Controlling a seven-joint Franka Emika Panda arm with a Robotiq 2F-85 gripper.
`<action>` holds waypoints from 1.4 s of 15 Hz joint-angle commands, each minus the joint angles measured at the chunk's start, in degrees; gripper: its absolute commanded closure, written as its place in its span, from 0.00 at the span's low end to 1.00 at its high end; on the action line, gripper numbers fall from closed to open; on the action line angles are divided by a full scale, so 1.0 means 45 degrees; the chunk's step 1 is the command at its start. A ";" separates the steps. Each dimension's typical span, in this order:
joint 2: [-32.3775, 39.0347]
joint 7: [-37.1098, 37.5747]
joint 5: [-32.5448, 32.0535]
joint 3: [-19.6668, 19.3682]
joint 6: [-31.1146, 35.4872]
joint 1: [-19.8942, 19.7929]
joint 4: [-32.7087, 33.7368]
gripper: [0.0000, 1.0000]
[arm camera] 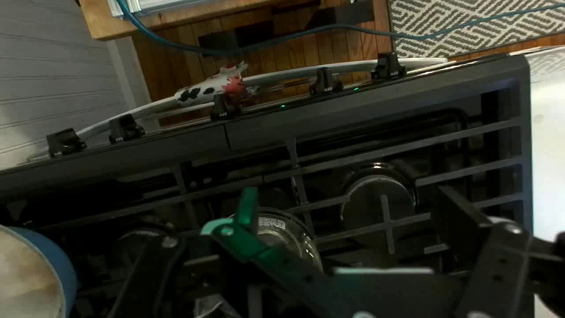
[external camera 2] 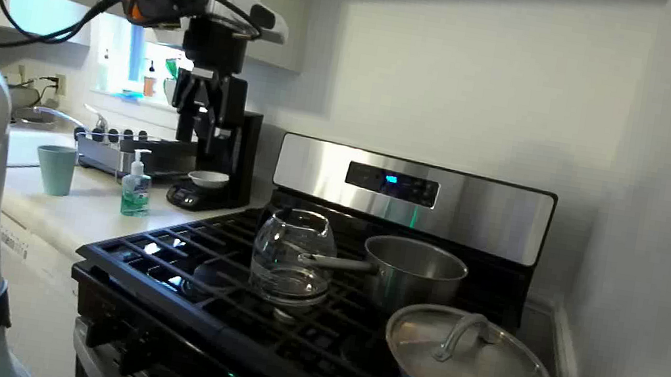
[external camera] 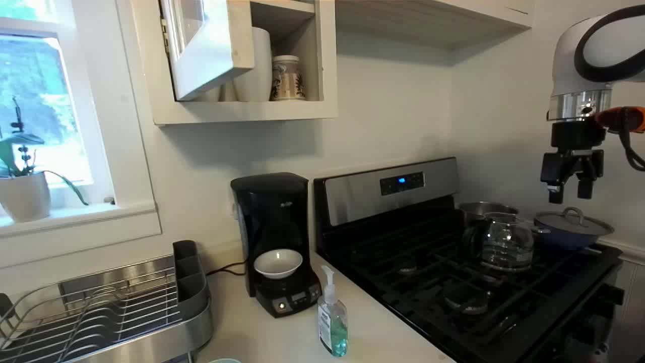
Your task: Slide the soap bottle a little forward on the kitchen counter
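The soap bottle is a slim clear pump bottle with teal-green liquid and a pale top. It stands upright on the white kitchen counter, in front of the coffee maker and near the stove's edge. It also shows in an exterior view, on the counter left of the stove. My gripper hangs pointing down above the stove, well away from the bottle. It also shows in an exterior view. In the wrist view its fingers are wide apart with nothing between them. The bottle is out of the wrist view.
A black coffee maker holds a white bowl. A dish rack and a green cup stand on the counter. The stove bears a glass carafe, a steel pot and a lidded pan. A cabinet door hangs open.
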 commanded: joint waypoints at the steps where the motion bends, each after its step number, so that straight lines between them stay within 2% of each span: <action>1: 0.0006 0.0030 -0.0031 -0.0042 -0.0023 0.0050 0.0022 0.00; 6: 0.0006 0.0030 -0.0031 -0.0042 -0.0023 0.0050 0.0022 0.00; 7: 0.0042 0.0247 0.0234 0.0222 0.0020 0.0290 0.0022 0.00; 9: 0.0180 0.0429 0.0520 0.0894 -0.0173 0.0907 0.0021 0.00; 14: 0.1127 0.2785 0.1620 0.3664 0.0039 0.2693 0.0181 0.00; 17: 0.2254 0.3947 0.2613 0.4972 0.0935 0.3677 0.0548 0.00; 21: 0.4161 0.5261 0.3198 0.6467 0.2863 0.4459 0.1214 0.00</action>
